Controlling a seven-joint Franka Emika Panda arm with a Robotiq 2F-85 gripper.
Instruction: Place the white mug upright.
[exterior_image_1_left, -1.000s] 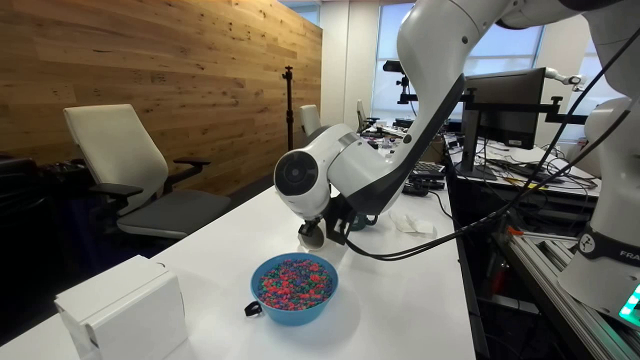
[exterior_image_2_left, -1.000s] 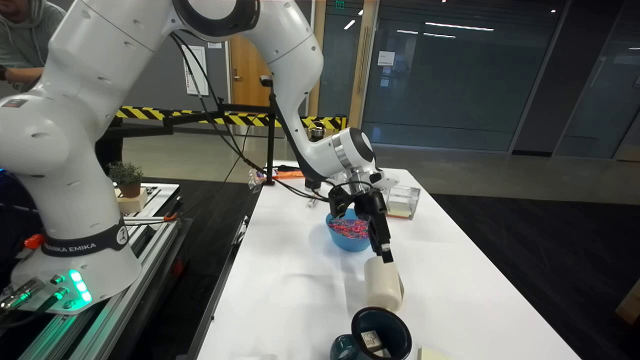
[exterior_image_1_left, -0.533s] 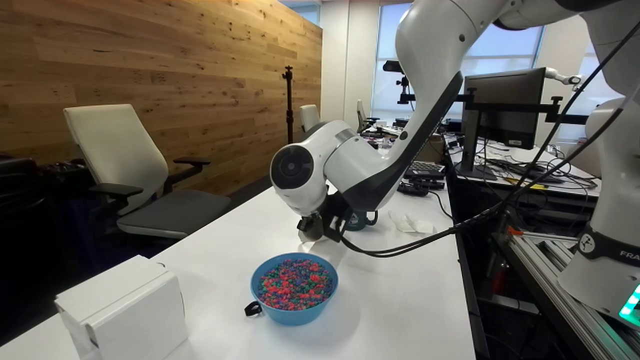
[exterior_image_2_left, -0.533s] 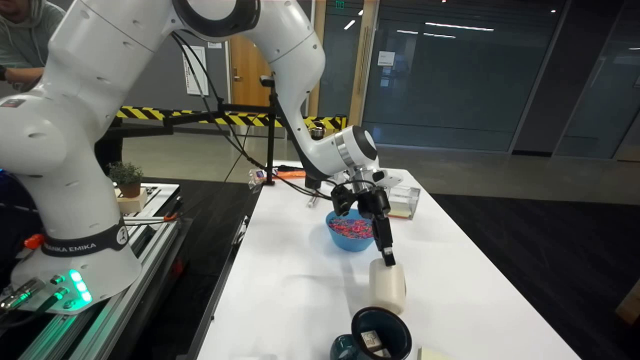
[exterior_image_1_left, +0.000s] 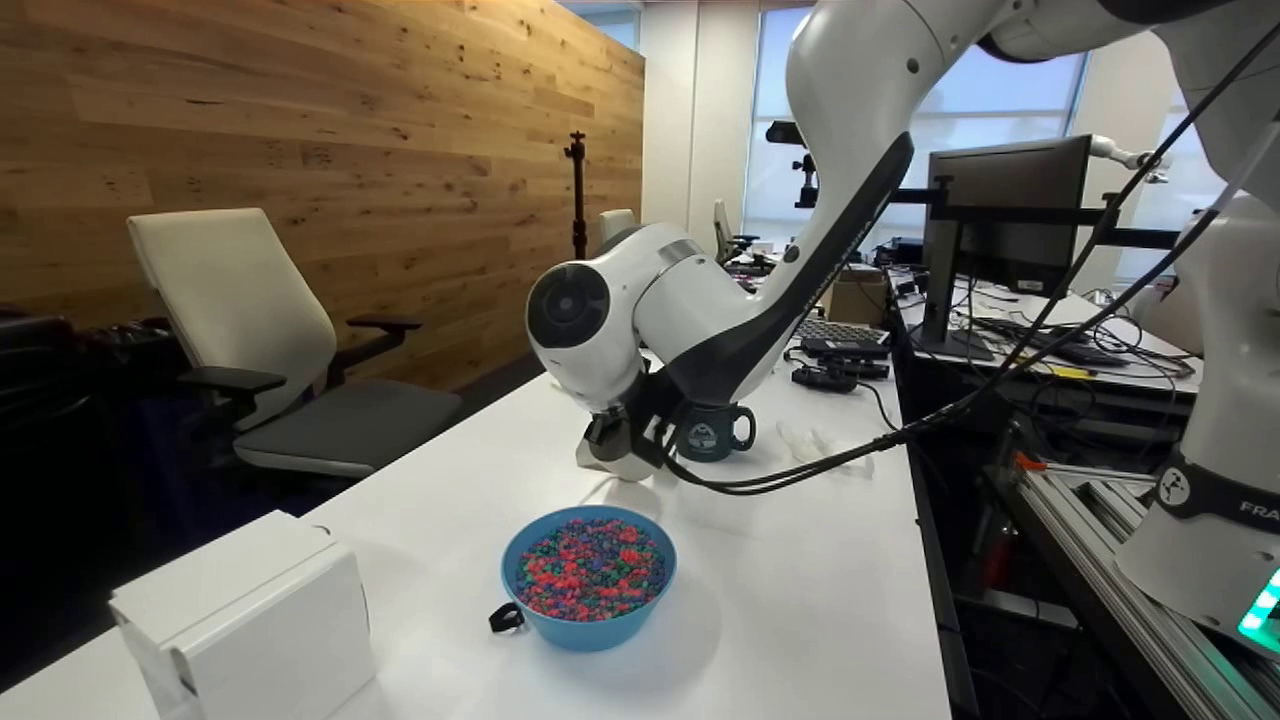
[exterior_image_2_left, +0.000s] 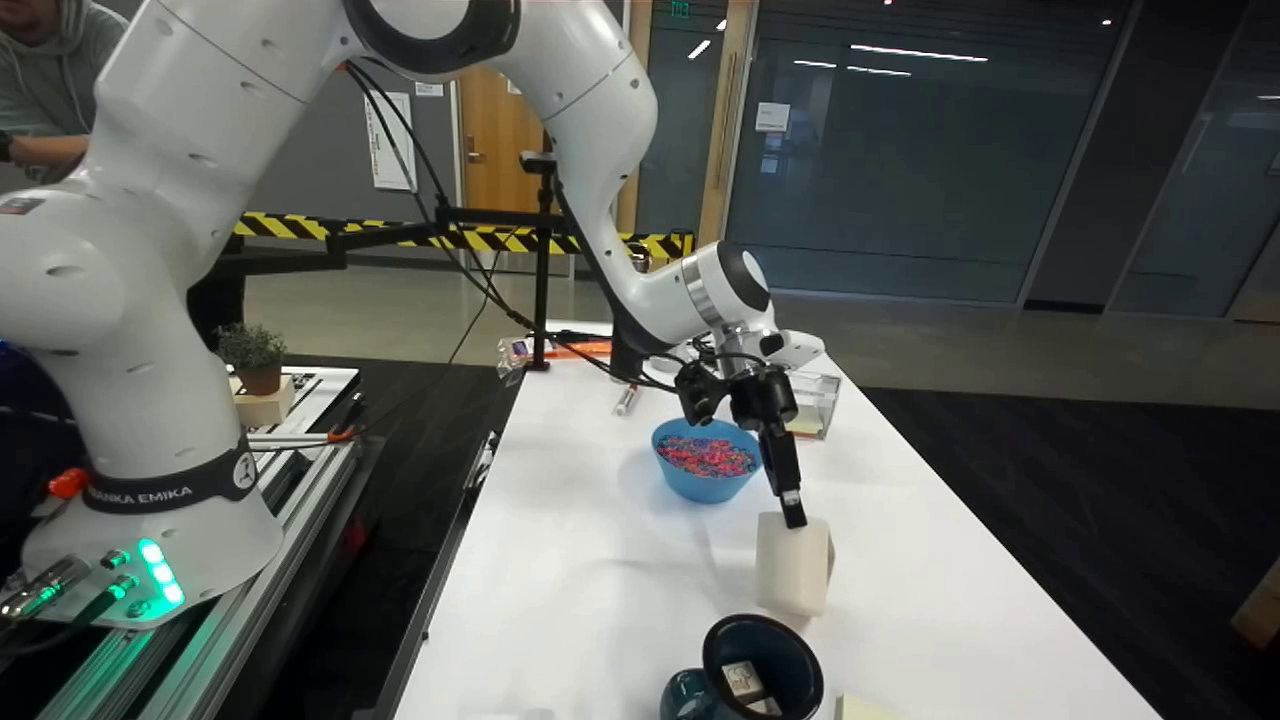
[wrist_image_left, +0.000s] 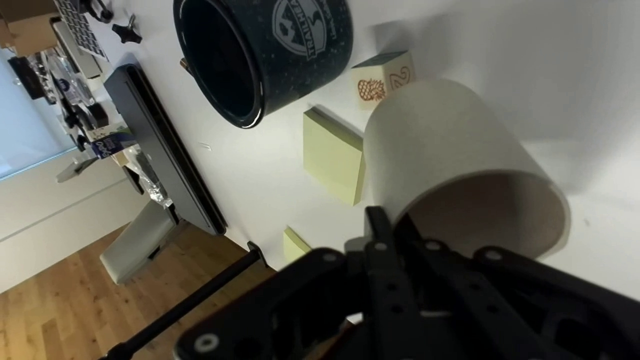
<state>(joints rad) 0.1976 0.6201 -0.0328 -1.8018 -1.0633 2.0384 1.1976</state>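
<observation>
The white mug (wrist_image_left: 440, 135) lies tilted in the wrist view, with its open mouth towards my gripper (wrist_image_left: 392, 220). The jaws are closed across the mug's rim, one finger inside the mouth and one along the outer wall. In an exterior view the mug (exterior_image_2_left: 785, 575) hangs below the fingertips of my gripper (exterior_image_2_left: 794, 520), its handle on the far right side. From the opposite camera the mug (exterior_image_1_left: 632, 467) is partly covered by the wrist. Whether its base touches the table I cannot tell.
The dark green mug (wrist_image_left: 300, 55) stands close to the white mug, near a small printed block (wrist_image_left: 382, 80) and yellow sticky notes (wrist_image_left: 332, 157). A blue bowl of colourful bits (exterior_image_1_left: 590, 630) sits nearby on the table. A white box (exterior_image_1_left: 250, 620) stands at one end.
The jaws have closed on the mug's rim. The arm has moved away from the blue bowl and slightly upward, and the mug has shifted and turned along with it.
</observation>
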